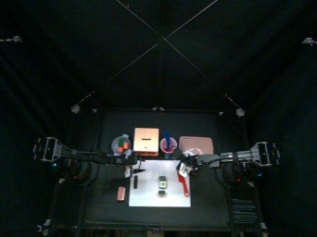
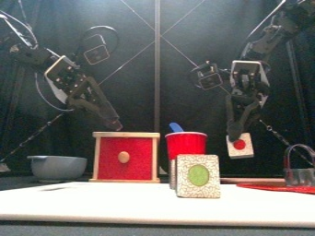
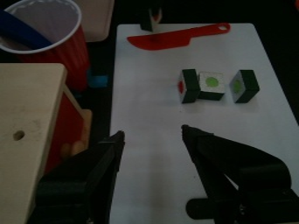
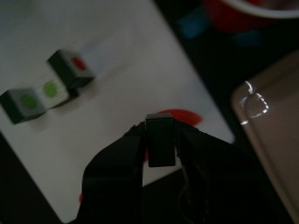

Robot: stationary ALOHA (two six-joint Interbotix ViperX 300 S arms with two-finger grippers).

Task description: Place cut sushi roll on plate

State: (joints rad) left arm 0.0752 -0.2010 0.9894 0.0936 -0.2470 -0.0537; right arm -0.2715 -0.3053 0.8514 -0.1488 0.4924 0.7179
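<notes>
Black curtains close in a small table with a white mat (image 3: 211,131) on it. On that mat lie three cut sushi roll (image 3: 218,86) chunks, side by side; the front view shows one with a green centre. Above them the right gripper (image 4: 162,147) is clenched on another chunk with a red end (image 2: 241,145). Off to the right sits the plate (image 1: 198,144), with a clear container on it. The left gripper (image 3: 152,144) hangs released over the mat, near a red cup (image 2: 186,147), a wooden block (image 2: 127,156) and a red knife (image 3: 176,37).
</notes>
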